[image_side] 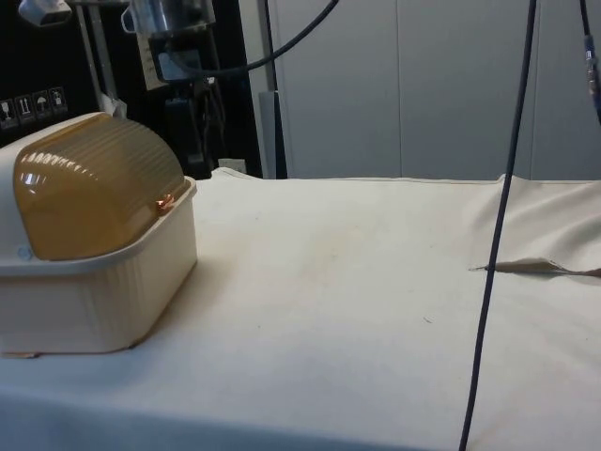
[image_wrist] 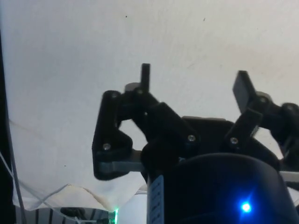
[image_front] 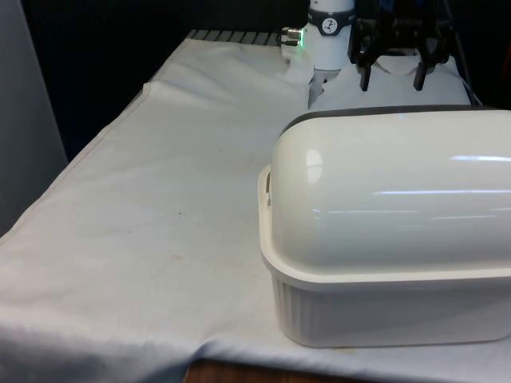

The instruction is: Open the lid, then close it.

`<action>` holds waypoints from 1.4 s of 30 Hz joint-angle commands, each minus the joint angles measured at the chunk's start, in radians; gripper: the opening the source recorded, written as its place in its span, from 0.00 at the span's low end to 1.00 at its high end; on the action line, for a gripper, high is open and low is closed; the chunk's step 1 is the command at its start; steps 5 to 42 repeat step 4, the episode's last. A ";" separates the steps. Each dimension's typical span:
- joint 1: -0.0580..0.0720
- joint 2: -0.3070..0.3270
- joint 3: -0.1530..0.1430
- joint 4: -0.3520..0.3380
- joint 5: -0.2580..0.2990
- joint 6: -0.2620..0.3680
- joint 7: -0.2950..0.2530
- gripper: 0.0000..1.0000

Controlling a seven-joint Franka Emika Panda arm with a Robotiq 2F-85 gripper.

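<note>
- My gripper (image_front: pixel 393 78) hangs in the air with its fingers (image_wrist: pixel 145 77) spread apart, holding nothing, above the white cloth (image_wrist: pixel 70 70).
- The bread box (image_front: pixel 391 311) sits near me on the worktop (image_front: pixel 144 239), toward the front view's right.
- Its domed lid (image_front: pixel 399 191) is down, closed.

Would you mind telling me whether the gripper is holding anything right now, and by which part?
Nothing is held. The gripper is open, hanging behind and above the bread box, whose lid is closed.
</note>
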 commanded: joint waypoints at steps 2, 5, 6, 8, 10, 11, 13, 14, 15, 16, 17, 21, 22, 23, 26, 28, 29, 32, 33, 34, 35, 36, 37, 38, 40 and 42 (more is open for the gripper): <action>0.000 -0.004 0.000 -0.005 0.000 0.007 0.002 0.93; 0.000 -0.003 0.000 -0.004 0.000 0.006 0.002 0.98; 0.000 -0.003 0.000 -0.004 0.000 0.006 0.002 0.98; 0.000 -0.003 0.000 -0.004 0.000 0.006 0.002 0.98; 0.000 -0.003 0.000 -0.004 0.000 0.006 0.002 0.98; 0.000 -0.003 0.000 -0.004 0.000 0.006 0.002 0.98; 0.000 -0.003 0.000 -0.004 0.000 0.006 0.002 0.98; 0.000 -0.003 0.000 -0.004 0.000 0.006 0.002 0.98; 0.000 -0.003 0.000 -0.004 0.000 0.006 0.002 0.98; 0.000 -0.003 0.000 -0.004 0.000 0.006 0.002 0.98; 0.000 -0.003 0.000 -0.004 0.000 0.006 0.002 0.98; 0.000 -0.003 0.000 -0.004 0.000 0.006 0.002 0.98; 0.000 -0.003 0.000 -0.004 0.000 0.006 0.002 0.98; 0.000 -0.003 0.000 -0.004 0.000 0.006 0.002 0.98; 0.000 -0.003 0.000 -0.004 0.000 0.006 0.002 0.98; 0.000 -0.003 0.000 -0.004 0.000 0.006 0.002 0.98; 0.000 -0.003 0.000 -0.004 0.000 0.006 0.002 0.98; 0.000 -0.003 0.000 -0.004 0.000 0.006 0.002 0.98; 0.000 -0.003 0.000 -0.004 0.000 0.006 0.002 0.98; 0.000 -0.003 0.000 -0.004 0.000 0.006 0.002 0.98; 0.000 -0.003 0.000 -0.004 0.000 0.006 0.002 0.98; 0.000 -0.003 0.000 -0.004 0.000 0.006 0.002 0.98; 0.000 -0.003 0.000 -0.004 0.000 0.006 0.002 0.98; 0.000 -0.003 0.000 -0.004 0.000 0.006 0.002 0.98; 0.000 -0.003 0.000 -0.004 0.000 0.006 0.002 0.98; 0.000 -0.003 0.000 -0.004 0.000 0.006 0.002 0.98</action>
